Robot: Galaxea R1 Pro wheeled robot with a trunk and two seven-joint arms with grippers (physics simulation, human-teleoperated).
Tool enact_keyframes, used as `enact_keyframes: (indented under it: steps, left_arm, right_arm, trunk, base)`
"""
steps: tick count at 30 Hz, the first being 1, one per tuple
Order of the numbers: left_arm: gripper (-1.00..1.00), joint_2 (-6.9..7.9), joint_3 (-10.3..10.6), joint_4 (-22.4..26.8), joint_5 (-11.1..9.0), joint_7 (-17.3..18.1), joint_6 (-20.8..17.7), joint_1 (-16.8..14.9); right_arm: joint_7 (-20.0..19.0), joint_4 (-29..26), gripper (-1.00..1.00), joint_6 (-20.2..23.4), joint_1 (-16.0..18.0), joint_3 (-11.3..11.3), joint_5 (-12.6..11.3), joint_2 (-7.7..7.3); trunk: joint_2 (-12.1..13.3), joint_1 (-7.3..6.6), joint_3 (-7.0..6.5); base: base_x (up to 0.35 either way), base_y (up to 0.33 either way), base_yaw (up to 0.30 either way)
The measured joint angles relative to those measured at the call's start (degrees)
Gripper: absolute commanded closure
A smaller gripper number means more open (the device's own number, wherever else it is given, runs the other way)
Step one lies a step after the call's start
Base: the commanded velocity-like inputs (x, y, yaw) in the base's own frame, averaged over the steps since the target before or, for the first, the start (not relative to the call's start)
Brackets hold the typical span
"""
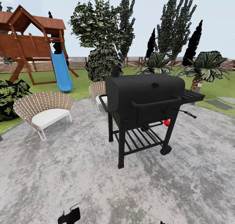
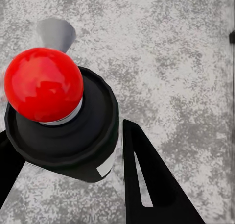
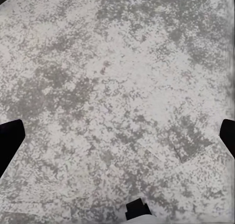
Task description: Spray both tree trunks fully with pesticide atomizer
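The robot is facing a black barbecue grill [image 1: 143,103] at twelve o'clock. The right fingers [image 3: 10,140] are hanging released. The left fingers [image 2: 169,199] are flanking a red-domed black cylinder [image 2: 63,121], and whether they are grasping it cannot be told. The pesticide atomizer is this cylinder between the left fingers. It is probably light and stiff, best gripped around its stem.

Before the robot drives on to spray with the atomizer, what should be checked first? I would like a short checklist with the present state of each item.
1. Right end effector open and free: ok. Its fingers stand wide apart over bare paving.
2. Left end effector free: cannot tell. The black atomizer with a red knob sits between its fingers.
3. Straight path ahead: not ok. The grill stands in the way.
4. Way round on the left: probably ok. There is open paving between the grill and the chair.
5. Lawn within sight: ok, beyond the paving.
6. Atomizer position known: ok, between the left fingers.
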State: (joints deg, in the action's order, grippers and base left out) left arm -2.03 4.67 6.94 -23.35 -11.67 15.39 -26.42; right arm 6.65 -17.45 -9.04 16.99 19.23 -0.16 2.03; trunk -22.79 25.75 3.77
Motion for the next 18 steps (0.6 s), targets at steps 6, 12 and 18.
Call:
enact_keyframes:
  steps: [6, 12, 18]
  left_arm:
    - [1.0, 0.0, 0.0, 0.0, 0.0, 0.0, 0.0, 0.0]
    - [1.0, 0.0, 0.0, 0.0, 0.0, 0.0, 0.0, 0.0]
    - [1.0, 0.0, 0.0, 0.0, 0.0, 0.0, 0.0, 0.0]
  right_arm:
    - [0.0, 0.0, -1.0, 0.0, 0.0, 0.0, 0.0, -0.03]
    - [0.0, 0.1, -1.0, 0.0, 0.0, 0.0, 0.0, -0.01]
    - [0.0, 0.0, -1.0, 0.0, 0.0, 0.0, 0.0, -0.03]
  trunk:
    - [0.0, 0.0, 0.0]
    - [0.0, 0.0, 0.0]
    - [0.0, 0.0, 0.0]
  base:
    - [0.0, 0.0, -0.285]
    - [0.0, 0.0, -0.286]
    - [0.0, 0.0, -0.286]
